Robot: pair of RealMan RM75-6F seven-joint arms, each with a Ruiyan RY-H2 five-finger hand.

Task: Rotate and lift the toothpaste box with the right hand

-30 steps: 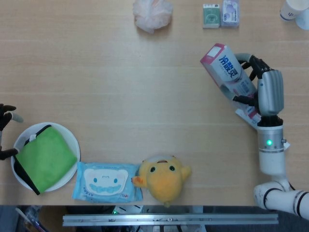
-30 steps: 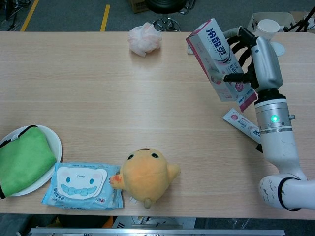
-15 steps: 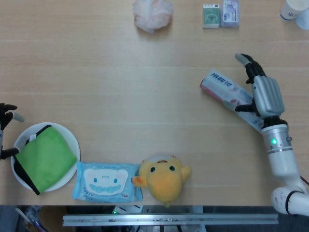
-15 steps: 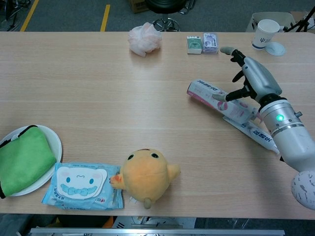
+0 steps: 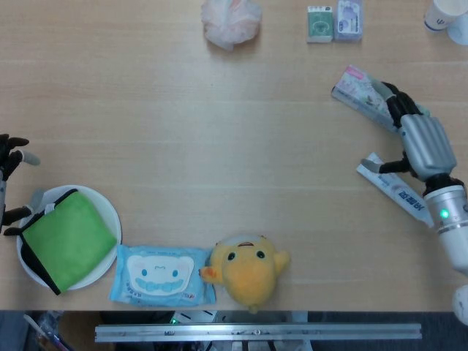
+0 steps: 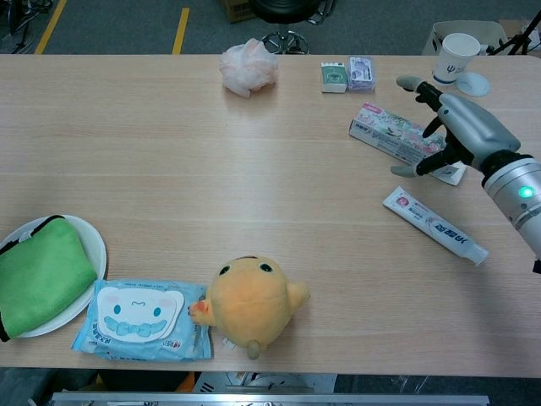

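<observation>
lying flat on the table [image 6: 211,152], toothpaste box [image 6: 396,136] beneath the right robot hand [image 6: 461,128], fingers spread, ungripped

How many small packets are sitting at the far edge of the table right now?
2: a small green-and-white packet and a small purple-and-white packet lie side by side at the far edge, right of the pink mesh bath sponge. None appear hidden.
</observation>
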